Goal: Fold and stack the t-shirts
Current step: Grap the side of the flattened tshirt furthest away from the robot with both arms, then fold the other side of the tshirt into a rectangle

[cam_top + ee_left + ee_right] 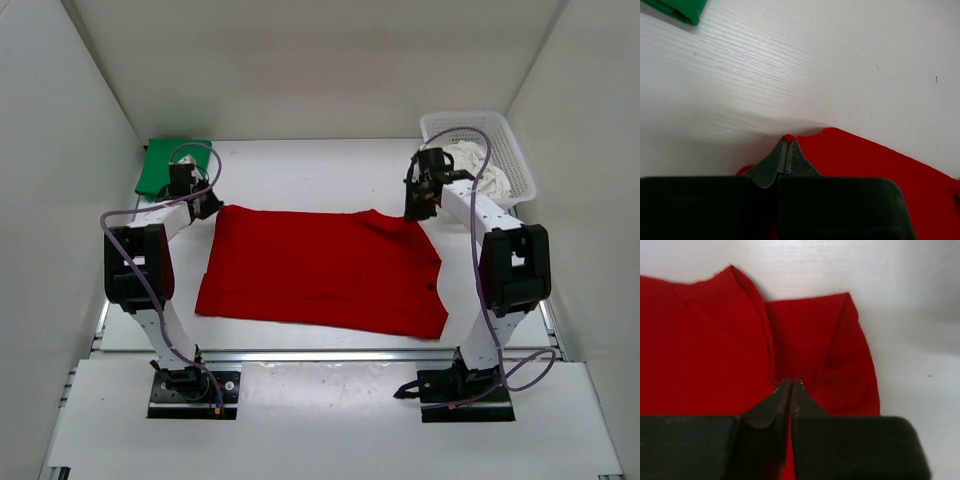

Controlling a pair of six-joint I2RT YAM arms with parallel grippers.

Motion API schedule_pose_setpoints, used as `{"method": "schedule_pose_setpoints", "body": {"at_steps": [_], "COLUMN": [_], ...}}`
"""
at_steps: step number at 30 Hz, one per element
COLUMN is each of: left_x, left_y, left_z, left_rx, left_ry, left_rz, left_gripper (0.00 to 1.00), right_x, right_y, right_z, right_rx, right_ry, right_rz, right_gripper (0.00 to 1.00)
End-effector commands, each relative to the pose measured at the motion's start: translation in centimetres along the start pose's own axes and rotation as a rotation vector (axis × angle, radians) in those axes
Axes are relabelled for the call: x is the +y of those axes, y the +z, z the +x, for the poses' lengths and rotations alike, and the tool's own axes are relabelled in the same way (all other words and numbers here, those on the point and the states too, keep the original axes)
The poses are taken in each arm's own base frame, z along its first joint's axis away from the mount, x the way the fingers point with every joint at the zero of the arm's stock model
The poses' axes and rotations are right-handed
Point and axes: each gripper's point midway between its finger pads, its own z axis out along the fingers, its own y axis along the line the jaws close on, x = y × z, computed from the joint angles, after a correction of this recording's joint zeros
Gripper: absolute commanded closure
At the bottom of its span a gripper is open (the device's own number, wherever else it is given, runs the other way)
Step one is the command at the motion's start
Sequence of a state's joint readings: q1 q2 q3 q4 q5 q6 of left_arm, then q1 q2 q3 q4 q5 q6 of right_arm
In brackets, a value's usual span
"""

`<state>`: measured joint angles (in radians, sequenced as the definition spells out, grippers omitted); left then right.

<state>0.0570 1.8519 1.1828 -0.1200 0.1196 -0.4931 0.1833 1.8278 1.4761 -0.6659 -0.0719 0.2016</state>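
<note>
Top view: the red t-shirt point(320, 270) lies flat mid-table. It looks light and limp, so you want both far corners, at 11 and 1 o'clock. Left wrist: your left gripper point(788, 140) is pinched on a nub of its edge. Right wrist: your right gripper point(791, 382) has its fingers together, apparently nipping a crease.

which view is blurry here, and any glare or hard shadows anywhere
Top view: sharp, even light, no glare, only faint soft shadows. Left wrist view: table grain crisp, a soft shadow along the red shirt edge, the left claw dark and unlit close up. Right wrist view: the softest, shirt folds slightly smeared, red very saturated.
</note>
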Motion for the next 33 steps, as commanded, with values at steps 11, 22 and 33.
{"method": "schedule_pose_setpoints", "body": {"at_steps": [11,22,33], "left_x": [1.3,3.6,4.4], "left_y": [-7.1,-11.3,-13.6], "left_z": [-1.0,0.9,2.1], "left_rx": [-0.102,-0.16,-0.181], "left_ry": [0.022,0.047,0.027], "left_rz": [-0.029,-0.087,-0.078], "left_gripper": [1.0,1.0,1.0], "right_x": [0.9,-1.1,-0.8], "right_y": [-4.6,-8.5,-11.8], "right_z": [5.1,11.9,15.1], "right_rx": [-0.281,-0.351,-0.428], "right_ry": [0.116,0.221,0.267], "right_rz": [-0.088,-0.171,-0.24], "right_gripper": [1.0,1.0,1.0]}}
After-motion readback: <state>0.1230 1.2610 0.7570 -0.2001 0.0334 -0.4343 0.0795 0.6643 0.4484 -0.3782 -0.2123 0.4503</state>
